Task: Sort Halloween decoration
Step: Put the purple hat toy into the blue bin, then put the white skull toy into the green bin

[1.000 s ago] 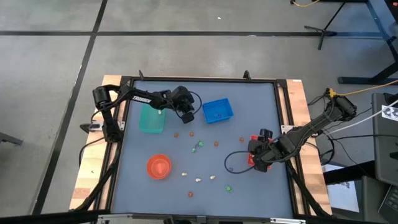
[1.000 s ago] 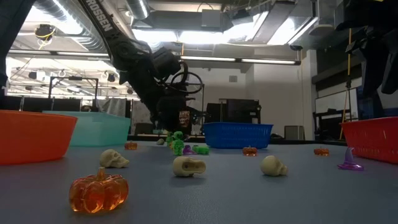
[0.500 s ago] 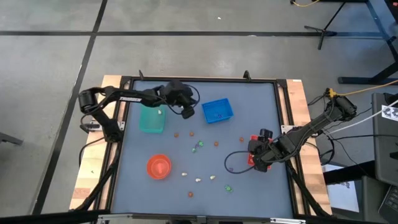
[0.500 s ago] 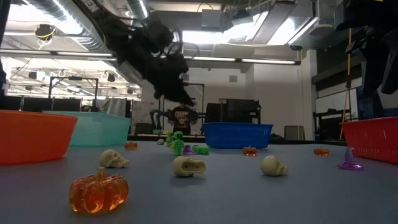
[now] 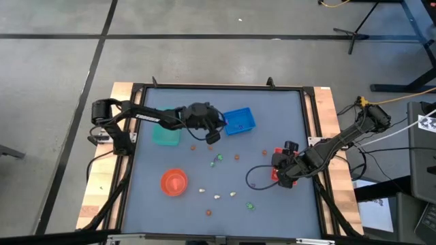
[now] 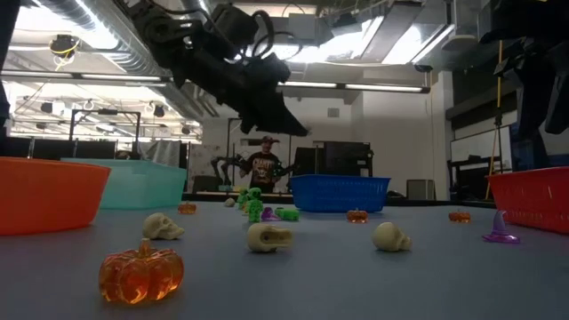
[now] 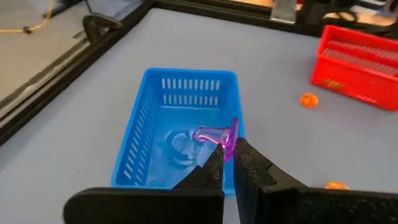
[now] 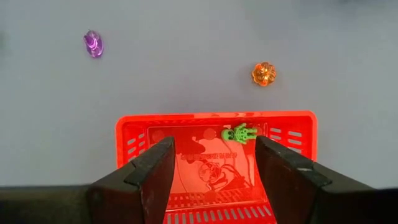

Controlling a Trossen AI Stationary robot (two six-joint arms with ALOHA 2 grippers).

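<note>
high: my left pincer (image 5: 210,138) rides just beside the blue tray (image 5: 238,121), heading there to drop | low: it's raised, clear of the table trinkets | left wrist: clamped on a purple trinket (image 7: 219,137) over that tray | right wrist: right pincer (image 8: 211,163) spread, parked over the red tray (image 8: 216,163) holding 1 green figure (image 8: 240,133)

A purple trinket (image 7: 219,137) hangs pinched just over the blue tray (image 7: 144,149); near that tray, cream skulls (image 6: 269,237), orange pumpkins (image 6: 140,273), green figures (image 6: 254,204) and a purple hat (image 6: 500,228) lie scattered
</note>
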